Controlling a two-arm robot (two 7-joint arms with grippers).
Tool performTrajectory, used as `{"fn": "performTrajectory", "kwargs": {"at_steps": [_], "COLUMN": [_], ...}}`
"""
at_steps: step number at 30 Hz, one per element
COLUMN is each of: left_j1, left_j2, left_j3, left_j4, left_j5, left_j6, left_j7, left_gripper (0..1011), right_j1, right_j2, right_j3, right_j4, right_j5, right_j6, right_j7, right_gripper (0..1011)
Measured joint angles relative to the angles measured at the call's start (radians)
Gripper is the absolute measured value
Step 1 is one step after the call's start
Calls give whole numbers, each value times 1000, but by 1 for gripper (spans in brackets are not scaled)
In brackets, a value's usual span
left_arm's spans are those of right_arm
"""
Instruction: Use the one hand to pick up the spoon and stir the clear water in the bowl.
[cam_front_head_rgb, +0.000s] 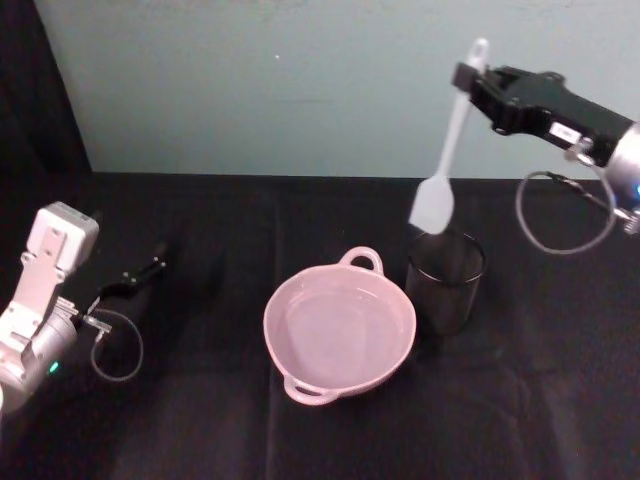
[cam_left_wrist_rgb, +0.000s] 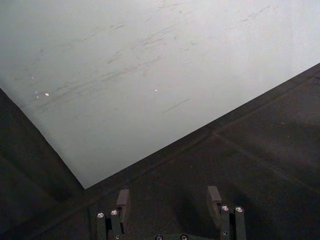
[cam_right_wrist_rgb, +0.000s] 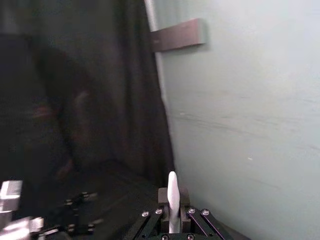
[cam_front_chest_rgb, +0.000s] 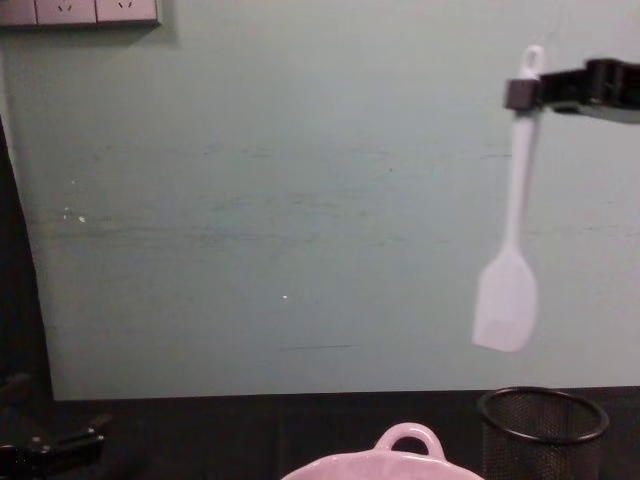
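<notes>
Here, the right claw (cam_front_head_rgb: 468, 75) is raised high above the black table (cam_front_head_rgb: 200, 400), clenched on a spoon (cam_front_head_rgb: 450, 150) near the top of its handle. The spoon is slim white plastic. It has a long straight handle with an oval hole at its end, just above the claw's fingers, and a flat paddle-shaped head. It hangs almost straight down from the claw, head lowest, tilted slightly.

In the chest view the spoon (cam_front_chest_rgb: 510, 250) dangles from the claw (cam_front_chest_rgb: 522, 93) against a pale green wall (cam_front_chest_rgb: 250, 200), touching nothing else. A black wire-mesh cup (cam_front_chest_rgb: 545, 430) stands well below the spoon's head.

The right wrist view shows the white handle (cam_right_wrist_rgb: 172, 200) upright, pinched between the two fingers of the claw (cam_right_wrist_rgb: 172, 212).

Below the claw and towards the robot's left, beside the mesh cup (cam_front_head_rgb: 445, 285), sits the bowl (cam_front_head_rgb: 275, 305). It is wide, pale pink and round, with a loop handle on its far rim and another on its near rim. The spoon is higher up, to the right of it and apart from it.

Far across the table, the left claw (cam_front_head_rgb: 145, 272) rests low near the table. The left wrist view shows it (cam_left_wrist_rgb: 169, 200) released, fingers apart with nothing between them.
</notes>
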Motion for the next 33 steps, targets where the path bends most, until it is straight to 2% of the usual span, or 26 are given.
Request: {"fn": "performTrajectory", "kwargs": {"at_steps": [3,9,13,16,17,22,25,26,29,33], "left_j1": [0,0,0,0,0,0,0,0,0,0], "left_j2": [0,0,0,0,0,0,0,0,0,0], "left_j3": [0,0,0,0,0,0,0,0,0,0], "left_j4": [0,0,0,0,0,0,0,0,0,0], "left_j5": [0,0,0,0,0,0,0,0,0,0], "left_j6": [0,0,0,0,0,0,0,0,0,0], "left_j7": [0,0,0,0,0,0,0,0,0,0], "left_gripper": [1005,1005,1005,1005,1005,1005,1005,1005,1005,1005], "right_j1": [44,80,82,74,67,49,43,43,44,48], "right_j2": [-19,-58,-91,-100,-104,-116,-129,-129,-147,-163], "right_j3": [-56,-138,-188,-209,-221,-245,-259,-259,-269,-269], "right_j4": [-1,37,86,107,117,152,190,190,241,277], "right_j5": [-12,-35,-54,-74,-91,-139,-185,-185,-224,-237], "right_j6": [6,-18,-73,-114,-142,-220,-284,-284,-346,-374], "right_j7": [33,94,142,169,186,231,264,264,292,310], "right_gripper": [124,124,124,124,124,124,124,124,124,124]}}
